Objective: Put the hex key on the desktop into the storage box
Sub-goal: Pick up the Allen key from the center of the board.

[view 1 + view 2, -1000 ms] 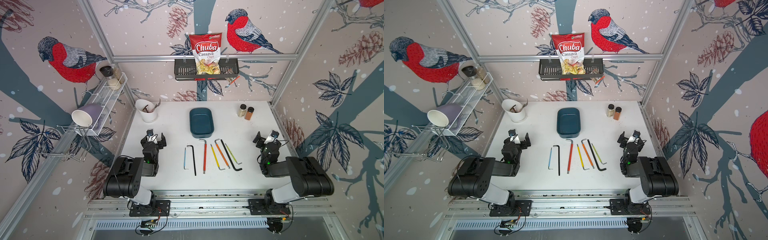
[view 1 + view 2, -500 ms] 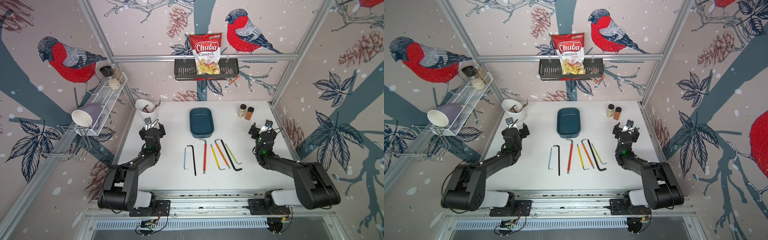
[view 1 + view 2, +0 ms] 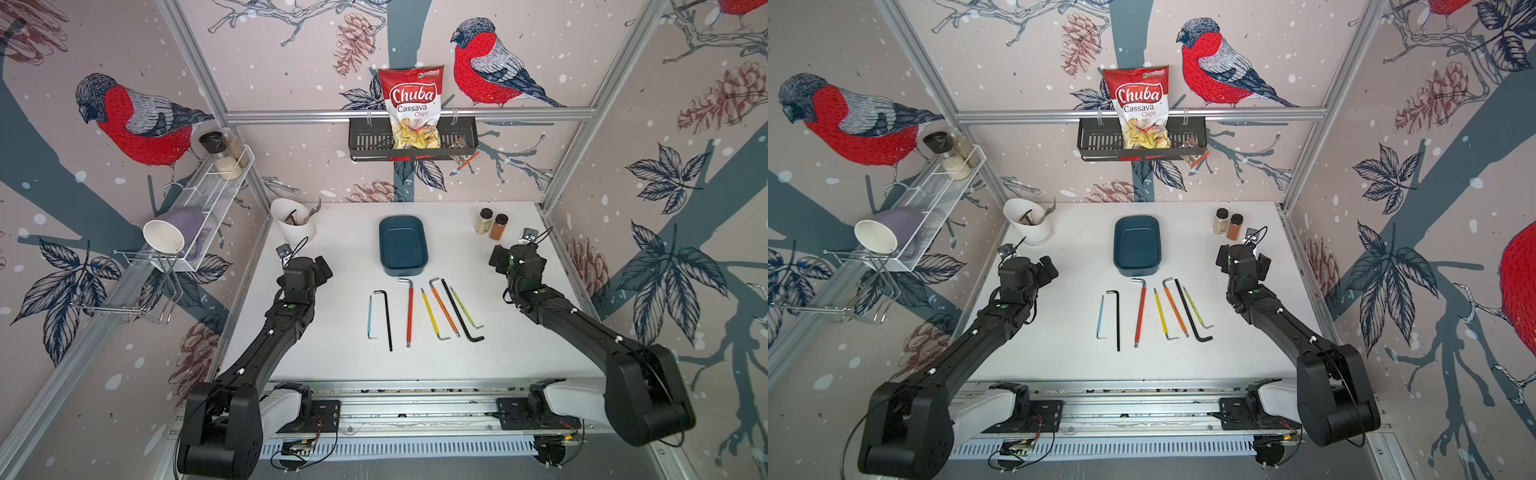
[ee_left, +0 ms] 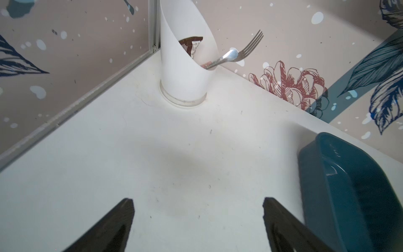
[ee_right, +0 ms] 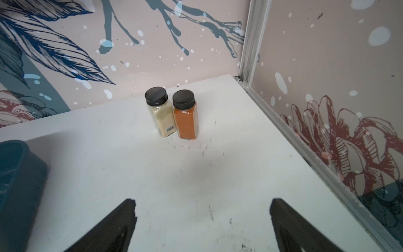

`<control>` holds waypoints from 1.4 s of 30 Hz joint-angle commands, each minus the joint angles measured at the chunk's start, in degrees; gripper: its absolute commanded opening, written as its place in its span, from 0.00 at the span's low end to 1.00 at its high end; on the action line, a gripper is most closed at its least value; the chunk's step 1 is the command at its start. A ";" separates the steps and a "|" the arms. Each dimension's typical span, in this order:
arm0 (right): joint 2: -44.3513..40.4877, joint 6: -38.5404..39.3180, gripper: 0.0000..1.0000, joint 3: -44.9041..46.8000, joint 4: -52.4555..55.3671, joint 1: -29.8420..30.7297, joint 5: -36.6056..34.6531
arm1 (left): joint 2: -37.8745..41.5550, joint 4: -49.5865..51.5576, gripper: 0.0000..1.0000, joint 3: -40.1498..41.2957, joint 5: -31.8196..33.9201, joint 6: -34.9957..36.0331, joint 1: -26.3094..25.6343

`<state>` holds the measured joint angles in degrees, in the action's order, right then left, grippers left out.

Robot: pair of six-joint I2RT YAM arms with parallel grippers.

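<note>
Several hex keys lie side by side on the white desktop point(image 3: 332, 365) in both top views: blue point(image 3: 369, 316), black point(image 3: 387, 320), red point(image 3: 409, 311), yellow point(image 3: 432, 313), orange point(image 3: 444, 307), a longer black one point(image 3: 459, 309) and green point(image 3: 465, 307). Just behind them sits the teal storage box point(image 3: 403, 245) point(image 3: 1137, 245), with nothing in it. My left gripper point(image 3: 309, 266) point(image 4: 198, 203) hovers left of the box, open over bare table. Right of the box my right gripper point(image 3: 515, 255) point(image 5: 202, 203) is open too, facing the jars. No hex key shows in either wrist view.
A white utensil holder point(image 3: 293, 220) with a fork stands at the back left. Two spice jars point(image 3: 492, 224) point(image 5: 174, 113) stand at the back right. A black wall basket point(image 3: 411, 141) holds a chips bag. A white wire shelf point(image 3: 208, 195) hangs on the left wall.
Both arms have stretched out from a folded pose near the front rail. Both grippers rose higher above the table, on either side of the storage box, and stayed open.
</note>
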<state>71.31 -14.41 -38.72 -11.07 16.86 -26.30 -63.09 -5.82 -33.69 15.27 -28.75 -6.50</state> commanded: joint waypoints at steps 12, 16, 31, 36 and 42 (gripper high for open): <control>-3.12 -6.40 0.92 -4.55 24.20 1.42 22.59 | -0.40 18.93 0.96 -7.32 -13.30 -8.42 -2.17; 2.17 -6.29 0.85 -8.48 30.75 1.93 25.50 | -2.55 19.57 0.96 -8.62 -17.04 -8.27 -3.05; 15.39 -7.64 0.72 -11.89 37.30 12.01 20.79 | -13.33 21.40 0.96 -12.62 -19.75 -6.35 -8.99; 18.61 -7.84 0.69 -13.34 38.78 14.04 18.32 | -14.60 21.75 0.96 -13.43 -19.59 -5.70 -9.33; 21.80 -8.95 0.68 -14.25 39.53 14.78 15.97 | -14.43 21.93 0.96 -13.18 -18.92 -5.27 -9.41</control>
<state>91.96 -22.39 -52.25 26.81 31.46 -7.42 -77.60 15.64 -46.54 -4.27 -35.00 -15.79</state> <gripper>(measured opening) 0.680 0.958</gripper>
